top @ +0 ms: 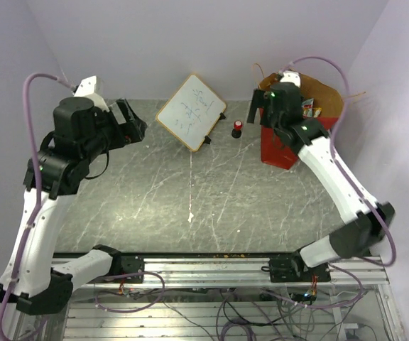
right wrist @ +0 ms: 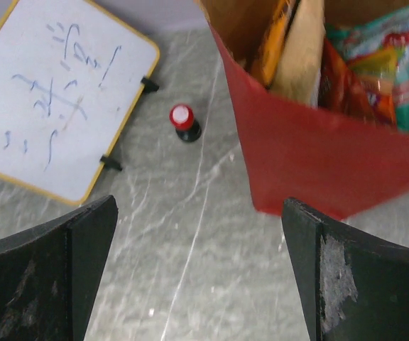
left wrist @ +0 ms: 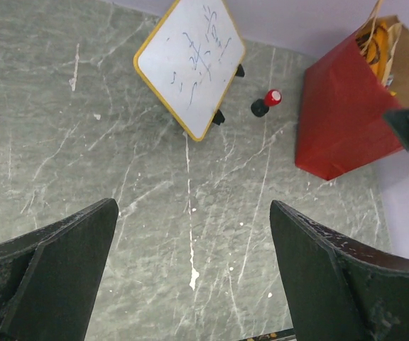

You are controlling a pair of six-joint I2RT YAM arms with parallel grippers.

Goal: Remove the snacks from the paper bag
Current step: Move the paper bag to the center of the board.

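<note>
The right fingers [right wrist: 346, 277] are spread wide and grasp nothing, hanging just beside the red paper bag [right wrist: 311, 156]. The bag stands upright at the far right of the counter [right wrist: 190, 270] with the snacks [right wrist: 375, 71] inside. The left fingers [left wrist: 69, 263], also released, hover well apart. A whiteboard [right wrist: 55, 92] and a red-capped knob [right wrist: 182, 117] sit left of the bag.

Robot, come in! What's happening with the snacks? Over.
Left gripper open, empty. Right gripper open, near the paper bag. Snacks inside it. Whiteboard off to the side, not blocking.
</note>
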